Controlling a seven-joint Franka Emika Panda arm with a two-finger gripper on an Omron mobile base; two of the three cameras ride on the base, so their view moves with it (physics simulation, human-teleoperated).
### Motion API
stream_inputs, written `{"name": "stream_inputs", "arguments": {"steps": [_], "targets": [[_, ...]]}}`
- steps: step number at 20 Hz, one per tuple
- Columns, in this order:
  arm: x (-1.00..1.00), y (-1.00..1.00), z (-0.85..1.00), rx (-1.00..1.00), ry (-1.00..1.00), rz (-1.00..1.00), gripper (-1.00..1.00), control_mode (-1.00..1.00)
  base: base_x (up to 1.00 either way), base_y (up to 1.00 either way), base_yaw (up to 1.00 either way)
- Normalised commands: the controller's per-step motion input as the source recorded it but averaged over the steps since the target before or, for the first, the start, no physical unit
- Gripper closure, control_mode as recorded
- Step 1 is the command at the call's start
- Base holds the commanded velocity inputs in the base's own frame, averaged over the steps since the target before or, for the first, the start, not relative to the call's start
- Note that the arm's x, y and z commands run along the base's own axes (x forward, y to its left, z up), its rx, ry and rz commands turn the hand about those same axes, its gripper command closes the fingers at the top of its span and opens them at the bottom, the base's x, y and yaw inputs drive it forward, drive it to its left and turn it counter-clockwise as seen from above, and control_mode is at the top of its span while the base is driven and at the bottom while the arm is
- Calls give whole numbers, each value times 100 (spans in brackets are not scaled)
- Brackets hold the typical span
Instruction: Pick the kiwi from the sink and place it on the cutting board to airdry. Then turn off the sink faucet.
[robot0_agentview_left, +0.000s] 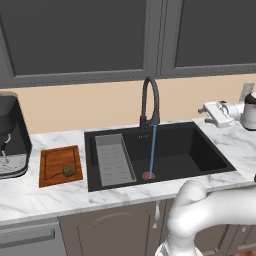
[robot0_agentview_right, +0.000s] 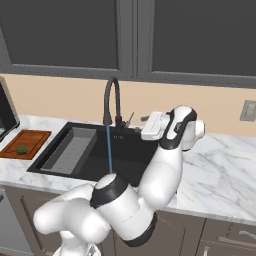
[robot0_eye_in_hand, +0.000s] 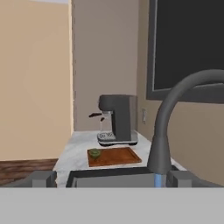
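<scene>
On the cutting board (robot0_agentview_left: 60, 165), left of the sink (robot0_agentview_left: 200, 145), the kiwi (robot0_agentview_left: 68, 171) already sits to dry, so the gripper (robot0_agentview_left: 206, 113) hangs released and empty right of the sink faucet (robot0_agentview_left: 150, 102), whose water still runs. White marble counter (robot0_agentview_left: 30, 195), dark cabinets above, coffee machine (robot0_eye_in_hand: 116, 119) far left.

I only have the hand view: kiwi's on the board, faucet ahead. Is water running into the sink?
Observer: Yes, a blue stream falls from the sink faucet onto the red drain.
Operator: Where's my gripper relative to it?
Observer: The gripper hovers to its right, over the counter by the back right corner of the sink, not touching it.
Operator: What's in the basin?
Observer: A grey rack along its left side.
</scene>
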Motion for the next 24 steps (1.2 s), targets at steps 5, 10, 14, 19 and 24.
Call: {"name": "stream_inputs", "arguments": {"steps": [5,10,14,19,24], "targets": [[0,20,-11,0,0,-14,-100,-100,0,0,0],[1,42,-12,0,1,-14,-100,-100,0,0,0],[14,42,-5,0,6,-5,-100,-100,0,0,0],[21,5,-9,-1,4,0,-100,-100,0,0,0],[42,0,-18,0,4,1,-100,-100,0,0,0]]}}
